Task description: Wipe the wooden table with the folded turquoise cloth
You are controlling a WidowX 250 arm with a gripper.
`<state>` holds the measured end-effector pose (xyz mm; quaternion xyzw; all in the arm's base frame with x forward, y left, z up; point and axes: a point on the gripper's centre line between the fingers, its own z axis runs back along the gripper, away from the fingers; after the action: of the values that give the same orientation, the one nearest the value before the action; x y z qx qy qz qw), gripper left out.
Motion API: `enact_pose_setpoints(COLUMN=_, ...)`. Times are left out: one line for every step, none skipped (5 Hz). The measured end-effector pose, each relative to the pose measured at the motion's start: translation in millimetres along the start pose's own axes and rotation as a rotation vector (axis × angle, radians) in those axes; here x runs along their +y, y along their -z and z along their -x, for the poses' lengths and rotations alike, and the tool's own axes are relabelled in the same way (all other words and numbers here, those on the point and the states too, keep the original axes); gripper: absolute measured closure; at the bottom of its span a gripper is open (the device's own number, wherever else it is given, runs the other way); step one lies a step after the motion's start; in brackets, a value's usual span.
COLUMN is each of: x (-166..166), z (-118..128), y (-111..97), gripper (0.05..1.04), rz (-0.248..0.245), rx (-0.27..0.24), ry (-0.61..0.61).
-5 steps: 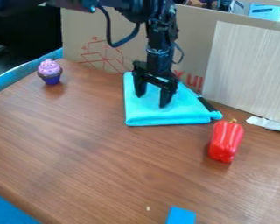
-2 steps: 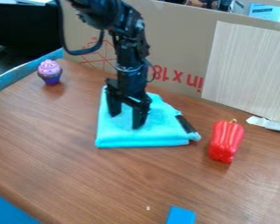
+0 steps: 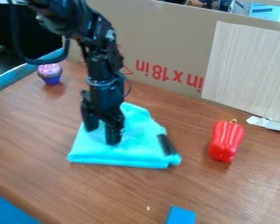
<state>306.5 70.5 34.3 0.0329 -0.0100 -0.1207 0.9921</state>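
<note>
While its fingers stand spread, the gripper [image 3: 101, 136] touches the turquoise cloth [image 3: 136, 151], already folded though uneven-edged, on the table [image 3: 224, 192]; a black strip [image 3: 167, 144] lies at its three o'clock edge, a red pepper [image 3: 226, 141] beyond, a cupcake [image 3: 50, 74] towards eleven o'clock

This place seems to be a robotics lab: a black robot arm [image 3: 101, 57] with a two-finger tool [image 3: 102, 135] hangs above a wood-look surface [image 3: 166, 190]. Behind stand a cardboard sheet [image 3: 166, 39] and a pale board [image 3: 244, 65], like simple screens, and a toy-like cupcake [image 3: 50, 73] and a shiny red pepper [image 3: 226, 141] are set out.
</note>
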Motion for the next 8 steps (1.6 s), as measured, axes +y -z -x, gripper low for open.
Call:
enact_pose_setpoints(x=0.8, z=14.5, y=-0.8, gripper=0.083, rz=-0.01, rx=0.001, ry=0.032)
enact_pose_setpoints(x=7.0, z=10.0, y=0.3, gripper=0.082, rz=-0.037, rx=-0.003, ry=0.012)
enact_pose_setpoints(x=20.4, z=-15.1, y=8.2, gripper=0.082, rz=-0.049, rx=0.013, ry=-0.065)
enact_pose_setpoints(x=38.7, z=-48.6, y=10.8, gripper=0.082, rz=-0.068, rx=0.017, ry=-0.148)
enact_pose_setpoints(x=48.7, z=-70.1, y=10.3, gripper=0.082, rz=-0.065, rx=0.015, ry=-0.21)
enact_pose_setpoints(x=51.0, z=-85.0, y=9.1, gripper=0.082, rz=-0.034, rx=0.016, ry=-0.25)
enact_pose_setpoints(x=50.8, z=-81.5, y=9.6, gripper=0.083, rz=0.0, rx=0.023, ry=-0.257)
enact_pose_setpoints(x=41.0, z=-49.9, y=12.3, gripper=0.082, rz=-0.008, rx=0.06, ry=-0.21)
